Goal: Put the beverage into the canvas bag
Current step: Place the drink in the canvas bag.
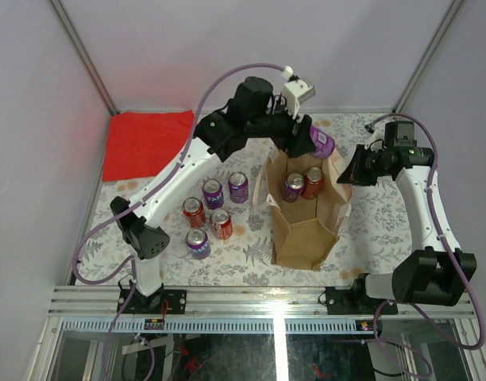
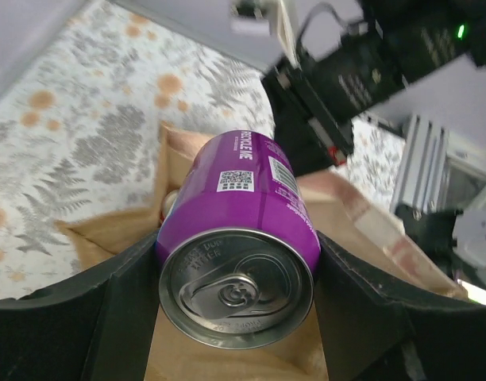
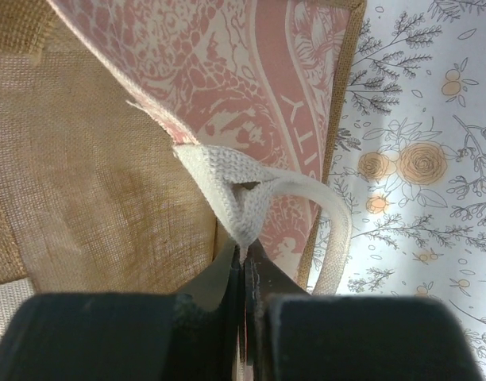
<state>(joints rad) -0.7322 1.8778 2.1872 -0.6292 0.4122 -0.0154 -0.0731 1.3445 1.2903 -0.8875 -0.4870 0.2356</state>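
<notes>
The tan canvas bag [image 1: 306, 230] stands open at the table's middle, with a purple can [image 1: 293, 186] and a red can [image 1: 313, 182] inside. My left gripper [image 1: 310, 141] is shut on a purple beverage can [image 1: 321, 144] and holds it tilted above the bag's far rim; in the left wrist view the can [image 2: 243, 230] fills the space between the fingers, over the bag [image 2: 187, 349]. My right gripper [image 1: 348, 171] is shut on the bag's cream strap handle [image 3: 235, 194] at the bag's right rim, holding that side of the bag [image 3: 92, 175] up.
Several loose cans stand left of the bag: purple ones [image 1: 238, 187], [image 1: 212, 193], [image 1: 198, 243] and red ones [image 1: 194, 211], [image 1: 221, 224]. A flat red cloth [image 1: 144, 141] lies at the back left. Enclosure walls close off the left, back and right.
</notes>
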